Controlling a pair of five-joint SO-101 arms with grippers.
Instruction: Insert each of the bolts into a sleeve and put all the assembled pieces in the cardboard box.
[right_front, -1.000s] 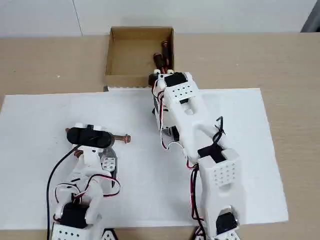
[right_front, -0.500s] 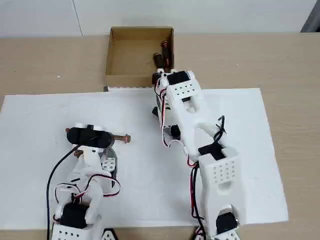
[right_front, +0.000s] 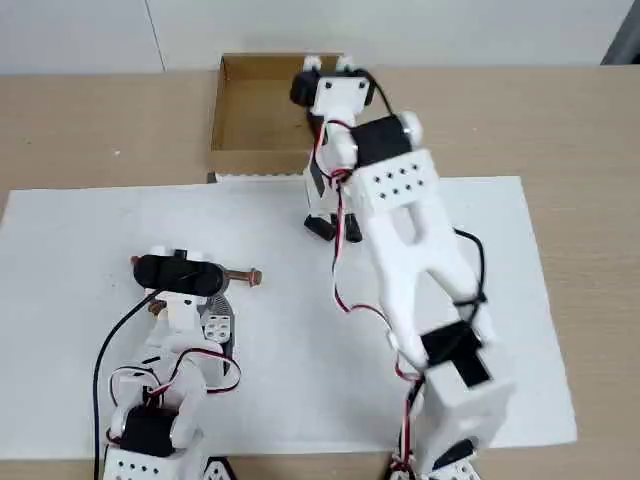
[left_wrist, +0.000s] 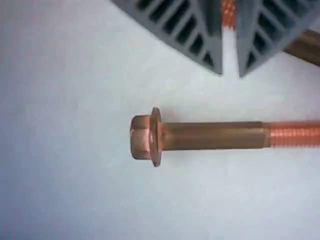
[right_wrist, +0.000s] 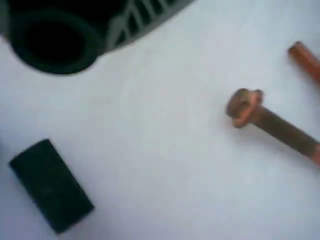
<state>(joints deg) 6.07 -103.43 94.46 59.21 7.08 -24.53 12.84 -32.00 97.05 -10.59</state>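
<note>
In the left wrist view a copper bolt (left_wrist: 200, 135) lies flat on the white paper just ahead of my left gripper (left_wrist: 229, 70). That gripper's tips are nearly together, with the threaded shaft of a second bolt (left_wrist: 227, 12) between them. From above, the lying bolt (right_front: 240, 275) juts out beside the left arm. My right gripper (right_front: 318, 205) holds a black sleeve (right_front: 320, 226), which the right wrist view shows end-on (right_wrist: 52, 42). Another sleeve (right_wrist: 50, 185) lies flat close by. The cardboard box (right_front: 250, 110) stands at the back.
The right arm's wrist (right_front: 335, 90) hangs over the box's right corner and hides that part of its floor. White paper (right_front: 80, 240) covers the work area on a wooden table (right_front: 560, 120). The left arm's base sits at the front edge.
The right arm has swung up and back, so its wrist now covers the box's right corner and the pieces seen there earlier. The left arm and the lying bolt have not moved.
</note>
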